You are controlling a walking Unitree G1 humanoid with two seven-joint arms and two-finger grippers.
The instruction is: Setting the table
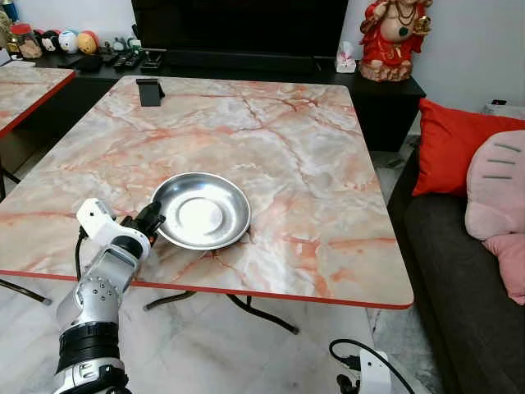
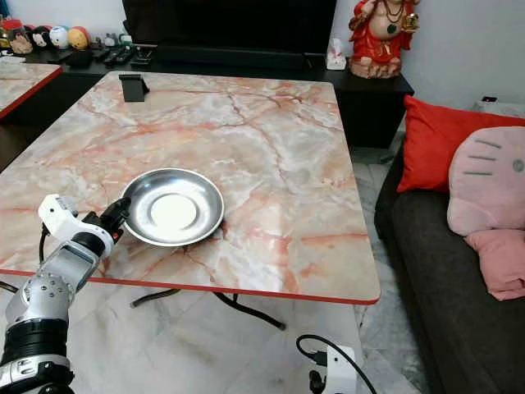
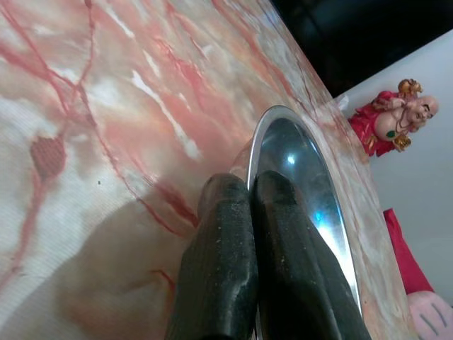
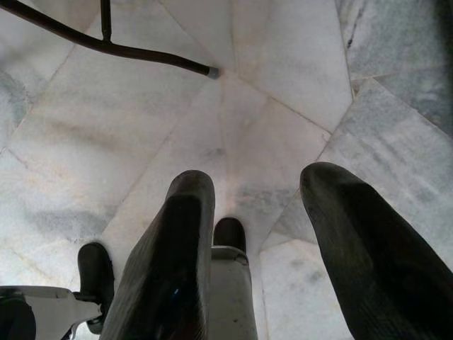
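Near the tabletop's front-left edge: steel plate [image 1: 201, 211], held tilted just over the table, rim up.
Left tool [image 1: 152, 219]: fingers pinched on the plate's left rim.
Right tool [image 4: 258, 234]: fingers spread, idle over the floor.
Progress: one plate just over the tabletop [image 1: 328, 148], not yet let go; other settings apparently remain.
Orientation: round plate, no long axis.

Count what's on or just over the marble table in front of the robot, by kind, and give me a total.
Steel plate: 1, its rim pinched by the left gripper
Black phone stand: 1, at the far left corner
Total on or just over the marble table: 2
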